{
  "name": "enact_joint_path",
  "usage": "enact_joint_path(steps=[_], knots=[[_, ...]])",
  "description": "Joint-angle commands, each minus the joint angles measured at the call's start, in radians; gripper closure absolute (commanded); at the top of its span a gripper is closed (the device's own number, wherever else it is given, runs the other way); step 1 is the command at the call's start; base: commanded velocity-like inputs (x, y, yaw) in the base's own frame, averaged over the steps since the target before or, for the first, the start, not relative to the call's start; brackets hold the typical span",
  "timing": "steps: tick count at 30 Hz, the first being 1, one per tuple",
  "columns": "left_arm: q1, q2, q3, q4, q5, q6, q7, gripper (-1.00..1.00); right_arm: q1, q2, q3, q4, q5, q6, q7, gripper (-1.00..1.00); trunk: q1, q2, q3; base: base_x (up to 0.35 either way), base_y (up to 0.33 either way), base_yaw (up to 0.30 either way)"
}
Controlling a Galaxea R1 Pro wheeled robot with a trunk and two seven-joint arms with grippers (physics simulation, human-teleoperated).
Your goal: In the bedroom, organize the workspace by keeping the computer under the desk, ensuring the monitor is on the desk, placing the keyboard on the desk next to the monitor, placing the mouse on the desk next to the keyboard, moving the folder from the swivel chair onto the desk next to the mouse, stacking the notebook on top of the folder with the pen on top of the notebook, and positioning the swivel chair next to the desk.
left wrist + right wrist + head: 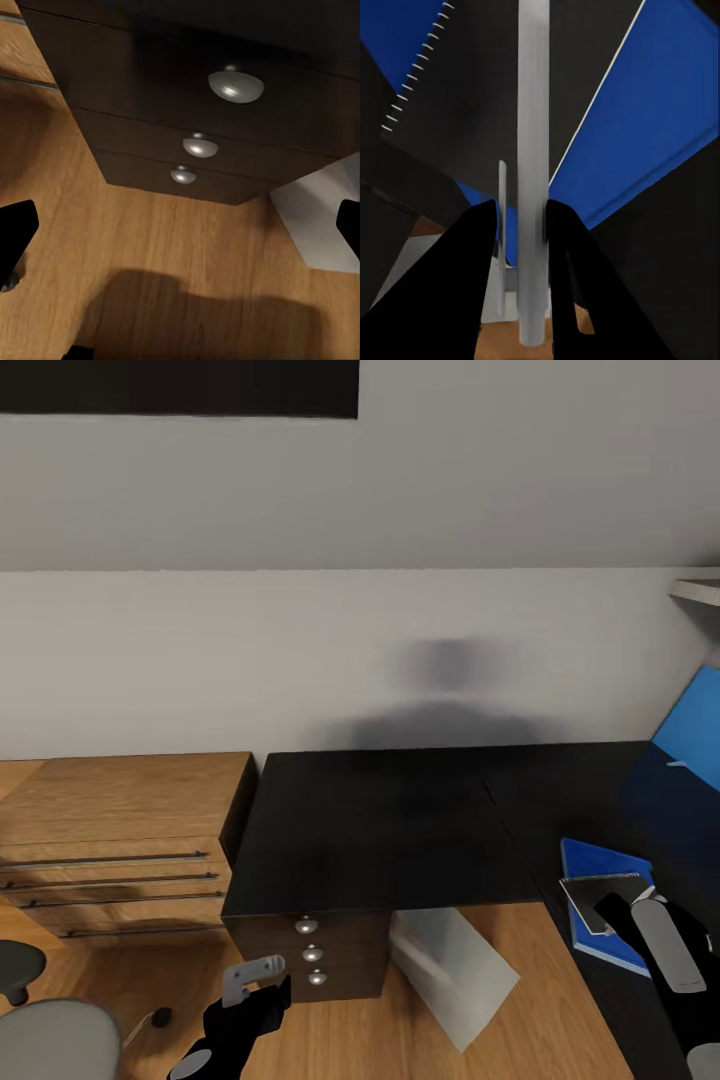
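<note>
Folder (pixel 600 905) on desk (pixel 400 830) at 4 o'clock, notebook (pixel 598 898) stacked on it. Right hand (pixel 520 225) clamped on pen (pixel 532 150) above them; pen placement left. Left hand (pixel 262 985) empty, spread, low at 7 o'clock.

The right gripper (pixel 521 225) has its two black fingers (pixel 472 277) closed on the pen (pixel 532 150), a pale grey stick that runs lengthwise between them and extends beyond the fingertips. Beyond the pen lies the notebook (pixel 472 97), a dark-looking sheet with a row of white spiral-binding marks along one edge. The notebook rests on the folder (pixel 660 112), bright blue with a thin white edge line. The folder lies on the black desk (pixel 667 247). Wood floor (pixel 506 341) shows under the pen's near end.
</note>
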Motion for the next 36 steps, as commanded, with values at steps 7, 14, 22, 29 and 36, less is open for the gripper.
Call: enact_joint_path(steps=[7, 14, 22, 29, 36], knots=[[-0.001, 0.001, -0.059, 0.002, 0.0, 0.0, 0.014, -1.0, -0.001, 0.001, 0.001, 0.001, 0.031, -0.05, -0.002, 1.0, 0.0, -0.001, -0.002, 0.128, -0.059, 0.0], [-0.001, 0.003, -0.085, 0.0, -0.001, -0.001, 0.014, -1.0, -0.001, 0.001, 0.001, 0.054, 0.077, -0.089, 0.098, 1.0, 0.0, -0.001, -0.002, 0.155, -0.004, 0.0], [-0.001, 0.002, -0.096, 0.0, 0.0, -0.001, 0.013, -1.0, -0.002, -0.001, 0.0, 0.089, 0.08, -0.091, 0.114, 1.0, 0.0, -0.001, -0.002, 0.128, 0.0, 0.0], [-0.001, 0.001, -0.132, -0.004, 0.001, -0.001, 0.016, -1.0, -0.003, -0.003, 0.0, 0.109, 0.082, -0.12, 0.115, 1.0, 0.004, -0.008, -0.005, 0.007, 0.0, 0.0], [-0.001, -0.01, -0.135, -0.008, 0.0, -0.001, 0.019, -1.0, -0.041, -0.001, -0.001, 0.183, 0.171, -0.14, 0.115, 1.0, 0.031, -0.057, -0.027, 0.0, 0.0, 0.0]])
